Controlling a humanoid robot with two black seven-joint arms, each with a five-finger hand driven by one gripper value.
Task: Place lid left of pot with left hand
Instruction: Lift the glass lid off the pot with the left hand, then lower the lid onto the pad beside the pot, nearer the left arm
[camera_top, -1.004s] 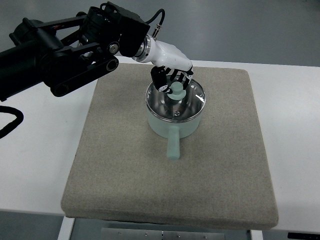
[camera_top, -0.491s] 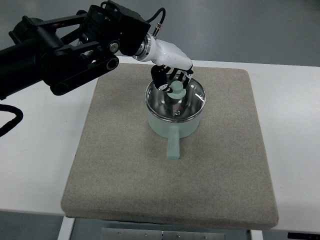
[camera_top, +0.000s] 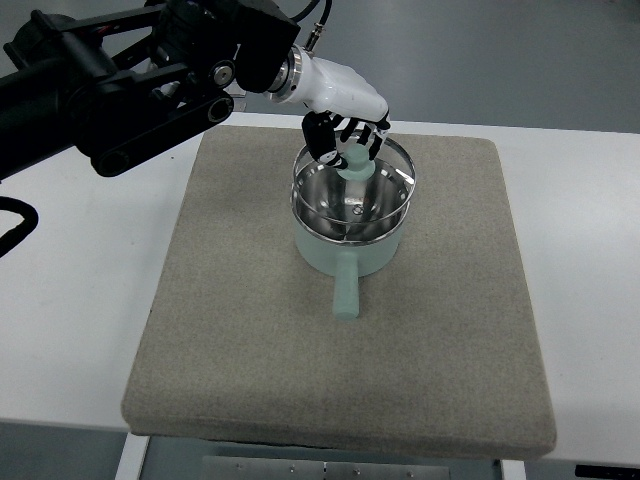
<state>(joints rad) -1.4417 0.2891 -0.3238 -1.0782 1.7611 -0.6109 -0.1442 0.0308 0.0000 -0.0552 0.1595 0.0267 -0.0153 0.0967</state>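
the left hand (camera_top: 345, 140) gripped the knob of the glass lid (camera_top: 352, 192), which seemed lifted just above the mint pot (camera_top: 347, 245). bare mat (camera_top: 230, 260) lay to the pot's left, on that arm's side.

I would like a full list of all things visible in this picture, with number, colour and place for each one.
mint-green pot with a straight handle: one, pale green outside and shiny metal inside, near the middle of the mat, handle pointing toward the camera.
round glass lid with a green knob: one, clear with a metal rim, lifted just above the pot, held by its knob.
square beige fabric mat: one, grey-beige, covering most of the table.
white table: one, white, under the mat.
left hand: one, white with black fingers, closed on the lid knob; its black arm enters from the picture's left.
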